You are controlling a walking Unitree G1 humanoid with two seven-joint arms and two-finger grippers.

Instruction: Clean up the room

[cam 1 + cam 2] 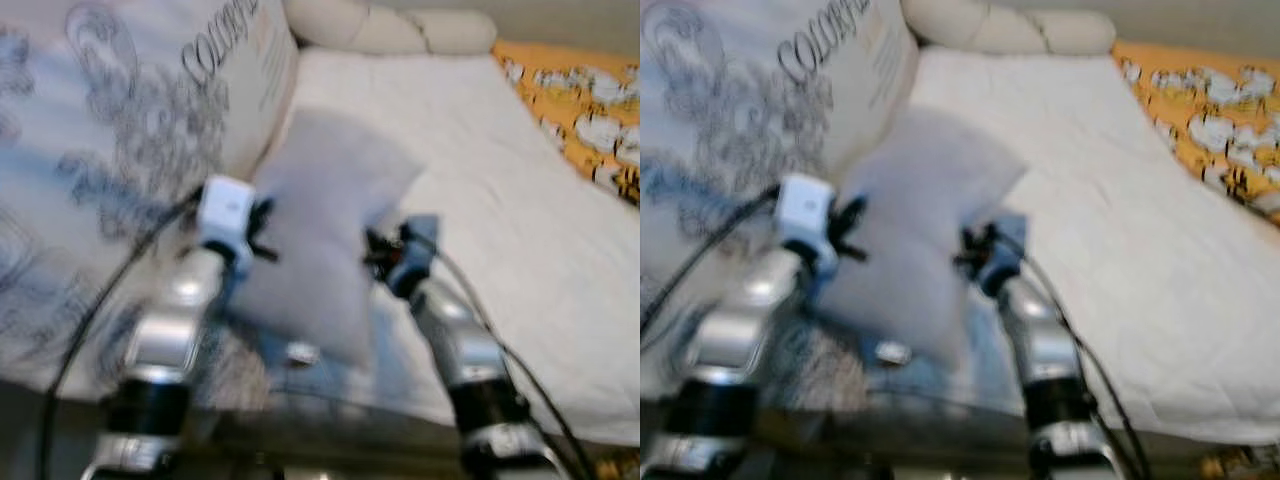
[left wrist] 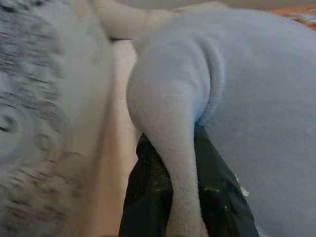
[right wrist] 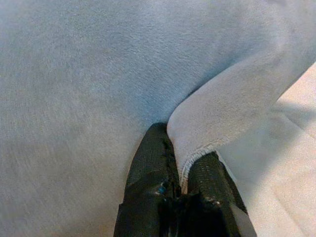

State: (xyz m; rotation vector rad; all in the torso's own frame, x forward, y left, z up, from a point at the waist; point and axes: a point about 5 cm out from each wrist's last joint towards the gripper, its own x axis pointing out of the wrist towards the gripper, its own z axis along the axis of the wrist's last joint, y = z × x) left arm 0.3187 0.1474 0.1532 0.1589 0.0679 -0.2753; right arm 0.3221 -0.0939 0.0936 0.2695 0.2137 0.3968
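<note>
You have a grey pillow (image 1: 318,235) held between your two tools above the bed (image 1: 480,200). The left tool (image 2: 185,197) pinches a fold at one edge, the right tool (image 3: 181,185) pinches the opposite edge. The pillow's long axis runs away from you, its far corner tilting right. A printed cushion (image 1: 120,130) lies beyond the left tool.

You're looking down on a bed under a white quilted cover (image 1: 470,190), with a big printed cushion (image 1: 110,150) at ten o'clock, a cream bolster (image 1: 390,28) at twelve, and an orange patterned blanket (image 1: 585,100) at two, all in soft, even light.
</note>
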